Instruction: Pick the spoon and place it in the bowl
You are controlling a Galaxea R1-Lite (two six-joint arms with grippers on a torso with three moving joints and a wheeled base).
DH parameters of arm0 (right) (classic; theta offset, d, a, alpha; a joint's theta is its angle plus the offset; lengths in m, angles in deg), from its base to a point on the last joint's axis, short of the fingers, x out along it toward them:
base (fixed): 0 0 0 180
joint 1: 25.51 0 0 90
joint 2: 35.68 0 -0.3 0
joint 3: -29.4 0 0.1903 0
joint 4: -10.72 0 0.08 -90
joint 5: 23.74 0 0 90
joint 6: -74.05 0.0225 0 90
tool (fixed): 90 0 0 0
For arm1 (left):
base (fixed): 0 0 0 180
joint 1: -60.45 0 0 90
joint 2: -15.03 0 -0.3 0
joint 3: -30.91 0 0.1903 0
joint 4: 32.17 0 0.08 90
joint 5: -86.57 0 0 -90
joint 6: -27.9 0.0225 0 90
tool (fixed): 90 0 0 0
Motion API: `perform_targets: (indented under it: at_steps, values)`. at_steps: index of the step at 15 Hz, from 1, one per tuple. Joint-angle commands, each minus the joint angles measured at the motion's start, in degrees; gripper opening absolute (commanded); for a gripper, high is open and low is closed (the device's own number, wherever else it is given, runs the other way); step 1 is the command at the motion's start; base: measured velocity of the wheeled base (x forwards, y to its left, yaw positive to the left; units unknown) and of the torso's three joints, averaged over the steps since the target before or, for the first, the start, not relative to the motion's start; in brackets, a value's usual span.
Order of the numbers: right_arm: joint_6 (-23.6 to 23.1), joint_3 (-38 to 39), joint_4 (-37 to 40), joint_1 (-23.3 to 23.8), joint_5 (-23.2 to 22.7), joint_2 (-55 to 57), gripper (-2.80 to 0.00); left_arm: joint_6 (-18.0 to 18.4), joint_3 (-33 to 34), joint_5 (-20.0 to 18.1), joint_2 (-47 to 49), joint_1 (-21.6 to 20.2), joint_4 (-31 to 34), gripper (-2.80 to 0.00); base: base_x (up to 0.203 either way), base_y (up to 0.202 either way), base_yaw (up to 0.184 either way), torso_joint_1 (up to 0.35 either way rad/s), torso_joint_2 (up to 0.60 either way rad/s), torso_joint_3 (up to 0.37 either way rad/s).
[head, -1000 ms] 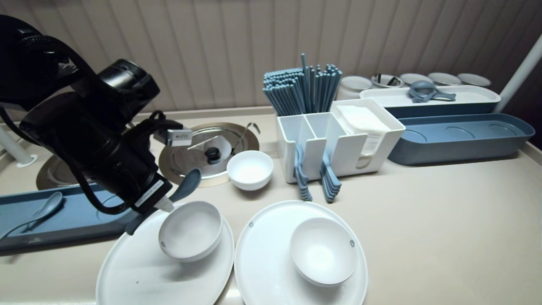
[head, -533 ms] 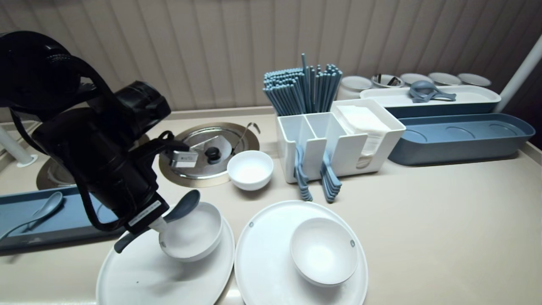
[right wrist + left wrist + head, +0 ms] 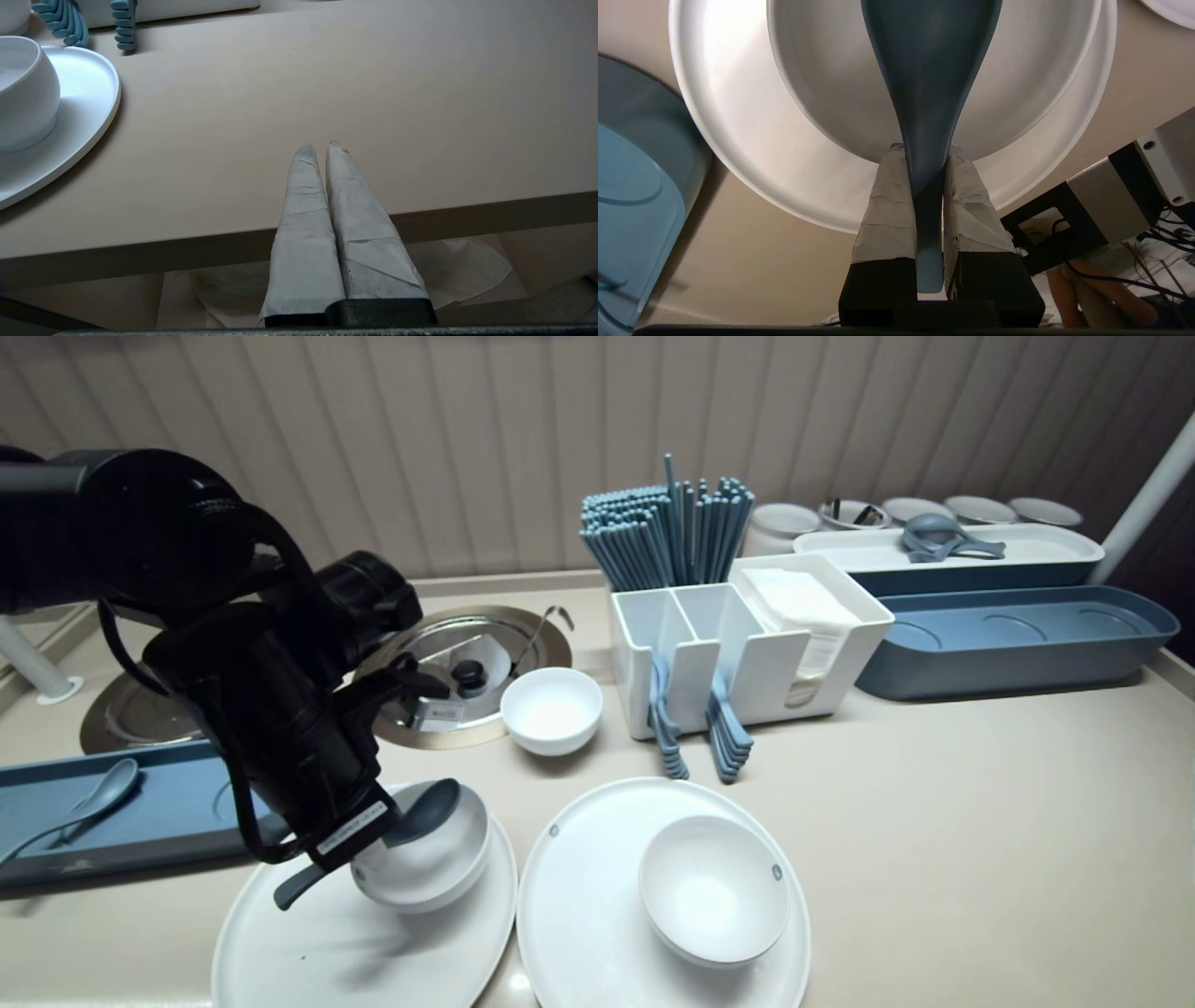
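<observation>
Lowered and drawn toward the counter's near side within the last second: left gripper (image 3: pixel 372 845), taped fingers (image 3: pixel 887 205) pinching the handle of a grey-blue plastic soup spoon (image 3: pixel 426 810). The scoop was above the far rim earlier and now hangs over the hollow of the white ceramic bowl (image 3: pixel 439 870); contact cannot be told. The bowl sits on a round white plate (image 3: pixel 308 952), hemmed by a long blue plastic tray (image 3: pixel 177 803) on the robot's left and a 2nd white plate (image 3: pixel 579 933) just beside it on the right. Open room: bare beige counter (image 3: pixel 980 821) far right. The right gripper (image 3: pixel 318 146), fingers pressed together, sits at that counter's front edge. The tray holds 1 matching spoon (image 3: pixel 93 793); the 2nd plate carries 1 empty white bowl (image 3: pixel 714 891); a white divided caddy (image 3: pixel 747 663) holds blue chopsticks (image 3: pixel 667 532).
</observation>
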Motion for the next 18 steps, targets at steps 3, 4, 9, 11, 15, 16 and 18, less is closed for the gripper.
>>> perform_targets:
  at_steps: [3,4,9,11,15,16,18]
  values:
    - [0.0,0.0,0.0,0.0,0.0,0.1,-2.80,0.1,0.8,0.4,0.0,0.1,0.5,-2.80,0.000,0.000,0.000,0.000,0.00,0.000]
    - [0.0,0.0,0.0,0.0,0.0,0.0,-2.80,0.1,1.3,0.5,-0.1,0.1,0.4,-2.80,0.000,0.000,0.000,0.000,0.00,0.000]
    - [0.0,0.0,0.1,0.0,0.0,0.1,-2.80,0.1,1.4,1.1,-0.2,0.1,0.5,0.00,0.000,0.000,0.000,0.000,0.00,0.000]
    - [0.1,0.0,0.1,0.0,0.0,0.1,-2.80,-0.4,1.2,1.1,-0.2,0.1,0.4,0.00,0.000,0.000,0.000,0.000,0.00,0.000]
    - [0.1,0.0,0.0,0.0,0.0,0.1,-2.80,-3.5,-0.3,0.8,-3.1,0.0,0.2,0.00,0.000,0.000,0.000,0.000,0.00,0.000]
    - [0.0,0.0,0.1,0.0,0.0,0.1,-2.80,-4.3,-0.4,0.8,-3.9,-0.1,0.2,0.00,0.000,0.000,0.000,0.000,0.00,0.000]
    - [0.1,0.0,0.0,0.0,0.0,0.1,-2.80,-6.5,-1.1,0.8,-3.9,-0.1,0.1,0.00,0.000,0.000,0.000,0.000,0.00,0.000]
